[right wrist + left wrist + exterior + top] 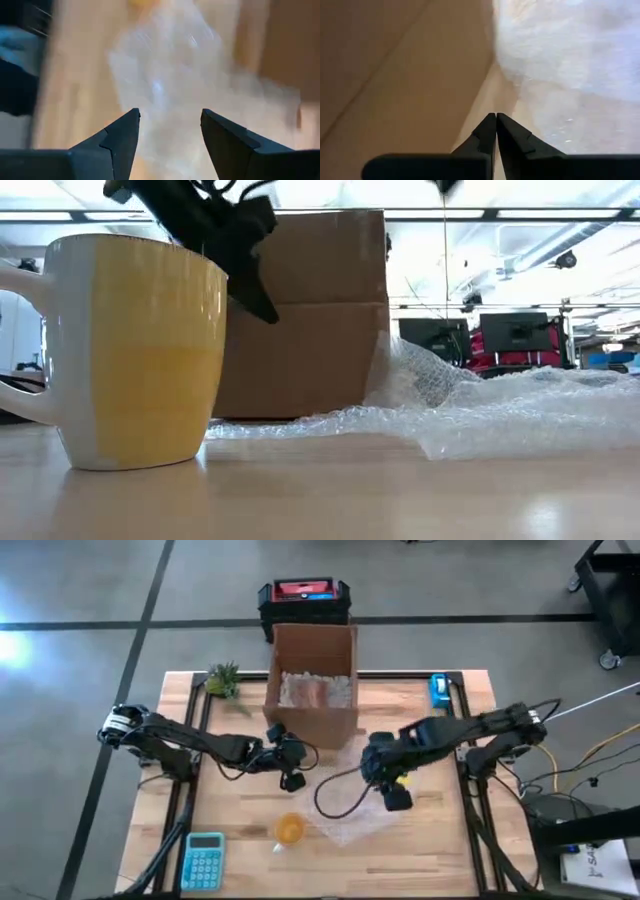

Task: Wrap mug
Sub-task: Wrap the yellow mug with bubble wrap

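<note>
A yellow mug (289, 830) (130, 350) stands upright on the wooden table near its front edge, handle toward the left in the low view. A clear bubble-wrap sheet (355, 812) (480, 410) lies crumpled on the table to the mug's right. Its far part humps up by the box. My right gripper (395, 798) (170, 120) hovers open over the wrap (170, 85), with nothing between its fingers. My left gripper (292, 780) (496, 120) is shut and hangs in front of the cardboard box, behind the mug and beside the wrap's edge (570, 60).
An open cardboard box (312, 680) (300, 310) with packing inside stands at the table's far middle. A blue calculator (203, 860) lies front left. A small plant (224, 680) is at the far left and a blue object (439, 690) at the far right.
</note>
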